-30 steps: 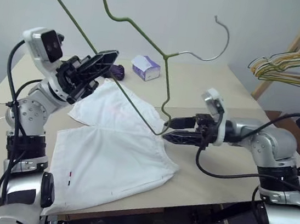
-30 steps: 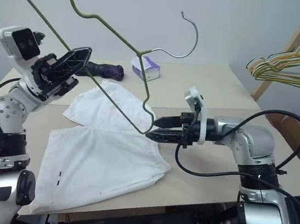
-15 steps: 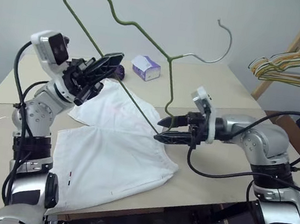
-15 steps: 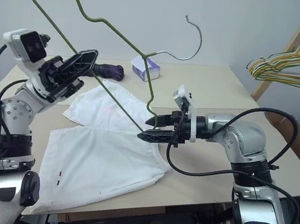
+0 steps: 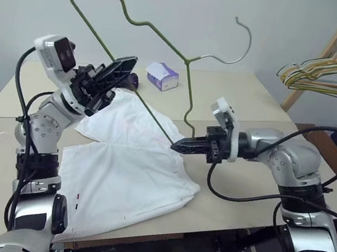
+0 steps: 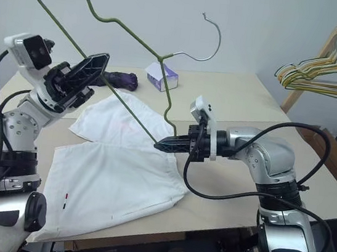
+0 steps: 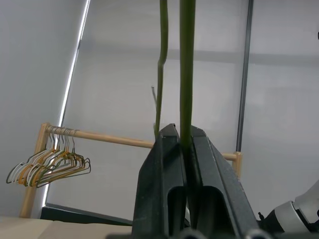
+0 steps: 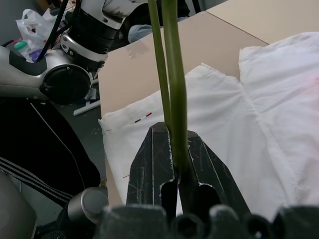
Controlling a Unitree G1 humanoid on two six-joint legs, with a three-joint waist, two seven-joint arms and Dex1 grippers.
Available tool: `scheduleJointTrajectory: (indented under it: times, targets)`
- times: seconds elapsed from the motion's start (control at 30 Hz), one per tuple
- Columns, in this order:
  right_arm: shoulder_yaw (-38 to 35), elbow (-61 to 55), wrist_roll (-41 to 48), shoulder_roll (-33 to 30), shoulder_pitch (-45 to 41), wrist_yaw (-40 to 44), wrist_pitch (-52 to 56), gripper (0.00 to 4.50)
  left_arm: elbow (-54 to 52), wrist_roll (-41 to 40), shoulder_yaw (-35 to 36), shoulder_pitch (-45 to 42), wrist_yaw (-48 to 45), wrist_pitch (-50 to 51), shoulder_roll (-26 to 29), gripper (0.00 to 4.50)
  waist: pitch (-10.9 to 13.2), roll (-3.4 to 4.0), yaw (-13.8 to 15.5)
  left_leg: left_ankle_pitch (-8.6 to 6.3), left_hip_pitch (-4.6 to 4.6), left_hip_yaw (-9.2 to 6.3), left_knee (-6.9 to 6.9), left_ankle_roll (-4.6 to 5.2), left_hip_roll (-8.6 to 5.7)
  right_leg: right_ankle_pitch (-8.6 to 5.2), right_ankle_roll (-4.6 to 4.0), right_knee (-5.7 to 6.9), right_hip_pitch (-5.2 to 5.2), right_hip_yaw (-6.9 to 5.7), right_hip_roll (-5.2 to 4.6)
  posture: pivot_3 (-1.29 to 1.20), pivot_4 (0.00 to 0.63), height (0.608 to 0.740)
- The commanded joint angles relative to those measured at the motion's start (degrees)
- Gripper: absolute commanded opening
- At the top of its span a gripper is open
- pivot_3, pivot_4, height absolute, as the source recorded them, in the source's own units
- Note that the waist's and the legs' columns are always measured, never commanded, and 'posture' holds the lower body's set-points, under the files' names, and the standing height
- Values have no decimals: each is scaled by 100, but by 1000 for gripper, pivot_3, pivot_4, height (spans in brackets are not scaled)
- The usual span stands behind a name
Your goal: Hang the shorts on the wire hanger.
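Note:
The wire hanger point(image 5: 187, 85), thin olive-green wire with a grey curled hook, is held up in the air above the table between both arms. My left gripper point(image 5: 123, 70) is shut on its long straight side, seen close in the left wrist view point(image 7: 180, 132). My right gripper point(image 5: 177, 144) is shut on the hanger's lower corner just above the cloth, seen close in the right wrist view point(image 8: 175, 130). The white shorts point(image 5: 125, 170) lie spread flat on the table under the hanger, with a small dark-and-red mark near the front hem.
A purple-and-white tissue box point(image 5: 162, 75) and a dark purple object point(image 5: 134, 82) sit at the back of the beige table point(image 5: 240, 197). A wooden rack with several coated hangers point(image 5: 324, 75) stands at the far right.
My right gripper, open around the hanger's lower corner before, has shut on it. The hanger's hook has tipped slightly. The left gripper keeps its hold.

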Motion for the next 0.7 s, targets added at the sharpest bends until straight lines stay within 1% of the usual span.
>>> scheduleJointTrajectory:
  times: [0.03,0.2,0.3,0.33,0.37,0.47,0.5,0.57,0.63,0.7]
  targets:
    - [-353,-52,105,58,-27,-220,-77,0,-114,340,-313,-51,-36,-129,13,1326,0,0,6,0,0,0,0,0,0,0,0,0,0,-1,0,-162,0,740]
    - [-658,-113,282,196,0,-475,-30,0,-15,812,-612,-50,161,-112,97,2960,0,0,-5,0,0,0,0,0,0,0,0,0,0,1,1,-165,0,740]
    - [-1030,-133,508,333,11,-799,103,0,95,1247,-821,43,323,-199,200,3914,0,0,-25,0,0,0,0,0,1,0,0,0,-1,1,1,-173,0,740]
    - [-1184,-134,603,356,26,-928,161,0,122,1349,-853,103,365,-217,235,4297,0,1,-31,0,1,0,0,0,0,0,-1,1,-1,2,1,-175,0,740]
    - [-1331,-146,677,358,61,-1056,224,0,123,1424,-865,182,355,-258,271,4476,0,1,-32,0,1,1,0,0,1,0,-1,2,-1,3,1,-177,0,740]
    - [-1663,-253,865,130,316,-1277,492,0,80,1859,-981,446,416,-460,455,4476,0,1,-25,0,0,1,0,0,2,0,-1,2,-1,2,0,-175,0,740]
    - [-1746,-324,944,-31,472,-1292,647,0,62,2184,-1125,561,438,-666,569,4476,1,1,-17,0,-2,1,0,0,2,0,-1,0,-2,2,0,-172,0,740]
    - [-1809,-495,1041,-509,910,-1211,1015,0,72,2889,-1421,814,486,-1217,804,4476,1,2,32,0,-6,0,0,0,-1,0,-1,-1,-3,-1,-4,-171,0,740]
    - [-1794,-512,1092,-980,1313,-1249,1473,0,96,3149,-1501,986,415,-1483,977,4476,1,1,55,0,-7,3,0,0,-2,0,-1,-5,-3,0,-6,-175,0,740]
    - [-1710,-697,1023,-1486,1814,-1121,1553,0,69,3322,-1571,1151,207,-1753,1146,4476,1,1,64,0,-10,9,0,0,-2,0,-2,-6,-6,1,-8,-176,0,740]
